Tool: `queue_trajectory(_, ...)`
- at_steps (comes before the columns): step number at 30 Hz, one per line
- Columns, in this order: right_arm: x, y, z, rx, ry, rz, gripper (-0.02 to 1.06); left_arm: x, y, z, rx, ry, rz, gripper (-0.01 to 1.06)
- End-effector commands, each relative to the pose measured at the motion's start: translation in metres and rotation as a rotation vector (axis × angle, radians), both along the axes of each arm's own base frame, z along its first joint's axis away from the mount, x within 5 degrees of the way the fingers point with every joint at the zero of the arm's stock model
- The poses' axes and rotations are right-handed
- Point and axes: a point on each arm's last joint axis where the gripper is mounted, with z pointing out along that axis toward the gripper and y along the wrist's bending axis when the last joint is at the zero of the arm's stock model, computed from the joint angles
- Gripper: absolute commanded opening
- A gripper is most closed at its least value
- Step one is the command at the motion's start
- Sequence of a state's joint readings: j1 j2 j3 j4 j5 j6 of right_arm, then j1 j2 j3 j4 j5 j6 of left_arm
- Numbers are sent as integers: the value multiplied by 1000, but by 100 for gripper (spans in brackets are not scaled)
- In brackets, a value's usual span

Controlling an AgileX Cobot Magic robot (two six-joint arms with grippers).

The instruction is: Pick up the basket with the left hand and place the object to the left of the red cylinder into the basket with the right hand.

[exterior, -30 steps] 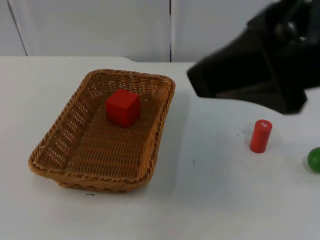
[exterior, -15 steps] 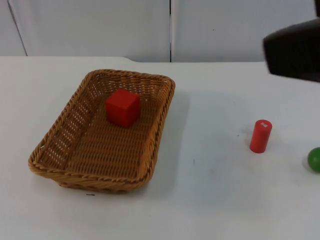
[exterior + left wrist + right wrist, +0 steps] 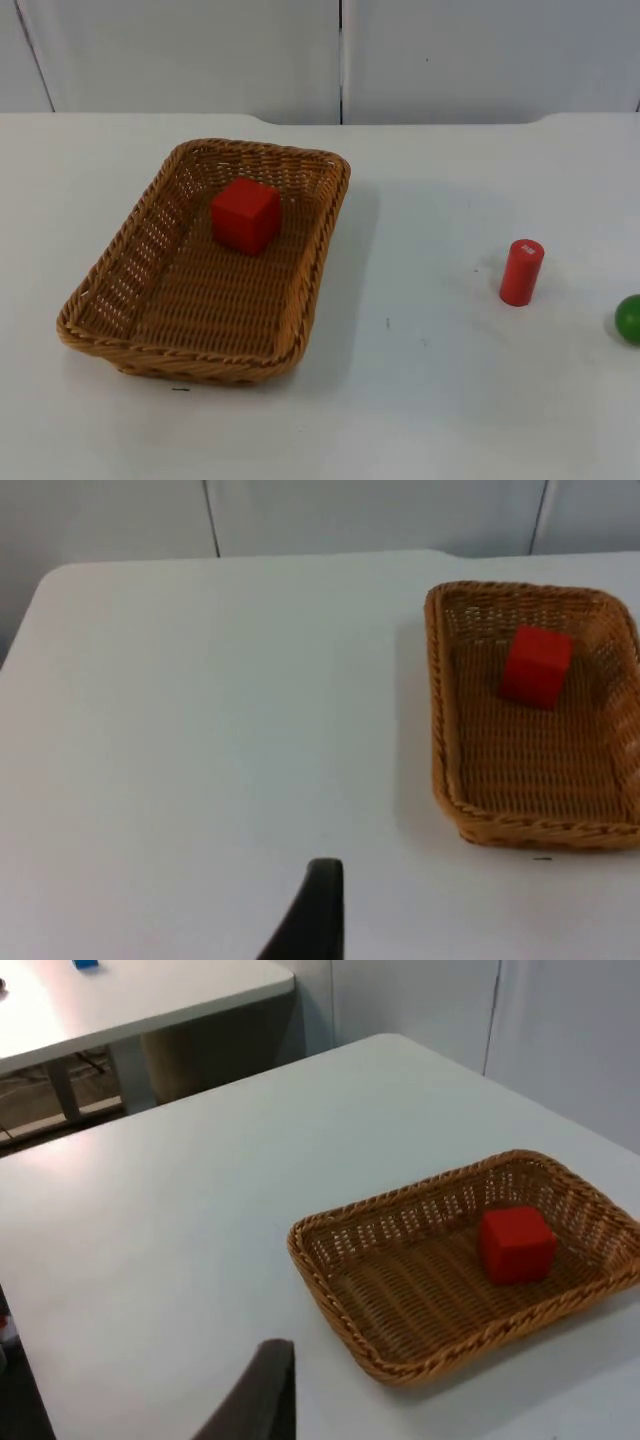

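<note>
On the white tabletop (image 3: 450,400), the wicker basket (image 3: 205,265) sits flat, well apart from the red cylinder (image 3: 521,272) and on its left. Red cube (image 3: 245,214) lies inside the basket, toward the end nearer the partition wall, resting on the woven floor and not touching the rim as far as I can tell.

Judgement: the cube is the object that stood left of the cylinder, so the placing step looks done. The basket, however, rests on the tabletop with nothing gripping it.

Basket long axis runs from the wall end toward the near edge, skewed so the near end drifts further away from the cylinder. The cylinder stands upright, long axis vertical, flat end up. A green ball (image 3: 629,318) lies just beyond the cylinder, on the side away from the basket (partly cut by the frame edge).

Left gripper (image 3: 312,912): one dark fingertip visible, hanging over bare tabletop beside the basket, on the side away from the cylinder, apart from the rim. Cannot tell whether its jaws are open or closed.

Right gripper (image 3: 262,1392): one fingertip visible, clear of the basket, looking across at it. Jaw state likewise cannot be told. Neither arm touches anything.
</note>
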State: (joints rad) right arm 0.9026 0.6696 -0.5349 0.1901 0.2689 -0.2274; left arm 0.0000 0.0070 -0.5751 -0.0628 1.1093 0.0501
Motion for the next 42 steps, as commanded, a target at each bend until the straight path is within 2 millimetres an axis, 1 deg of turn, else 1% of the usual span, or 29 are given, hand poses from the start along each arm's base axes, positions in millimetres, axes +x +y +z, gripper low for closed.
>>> queue_trajectory(1,-3,-3,-1,3,-20,4,100,0,3,-5,15,17,25,85)
queue_trajectory(5,-8,-9,2,22,-36,5,100,5,4,-16,6,59,50,85)
queue_trajectory(11,-9,-11,2,23,-36,7,100,9,3,-18,-10,43,39,85)
queue_trajectory(17,-11,-13,-4,-47,-14,21,100,10,2,-19,-14,40,37,85)
queue_trajectory(22,-18,-21,0,-31,-32,25,100,10,2,-19,-14,41,37,86)
queue_trajectory(24,-23,-27,2,-23,-45,29,100,10,2,-19,-14,41,37,92)
queue_trajectory(27,-31,-37,1,-36,-40,39,100,10,2,-19,-14,41,37,104)
queue_trajectory(28,-31,-37,1,-36,-40,39,100,10,2,-19,-14,41,37,104)
queue_trajectory(29,-34,-40,1,-39,-36,43,100,10,2,-19,-14,41,37,105)
queue_trajectory(38,-58,-67,-1,-30,-30,61,100,10,2,-19,-14,41,37,105)
queue_trajectory(40,-66,-77,-2,2,-17,56,100,10,2,-19,-14,41,37,105)
queue_trajectory(42,-69,-80,-2,17,-16,54,100,10,2,-19,-14,41,37,105)
